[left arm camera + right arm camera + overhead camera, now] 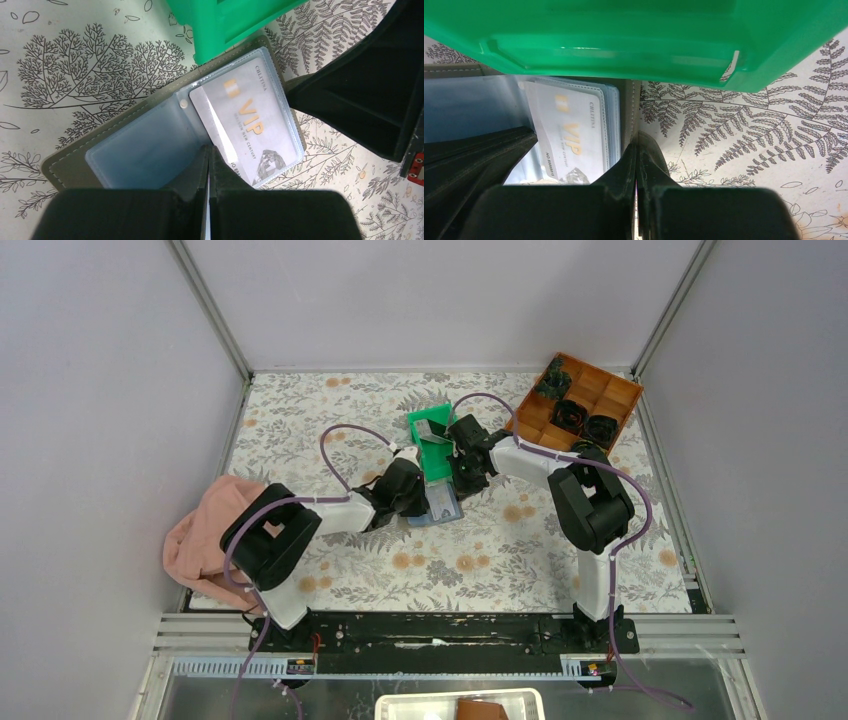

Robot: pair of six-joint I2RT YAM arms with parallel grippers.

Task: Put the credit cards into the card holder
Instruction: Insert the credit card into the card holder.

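While the open grey folding card holder (150, 145) lies just near the green plastic bin (225, 20), we judge its silvery VIP credit card (250, 120) almost seated. The left gripper (208, 160) and right gripper (636, 160) are pressed together. Next we should gently push the card home.

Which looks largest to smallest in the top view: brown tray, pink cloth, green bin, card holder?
1-2. brown tray and pink cloth: about alike; the left arm hides part of the cloth, so no ranking.
3. green bin.
4. card holder, partly hidden.
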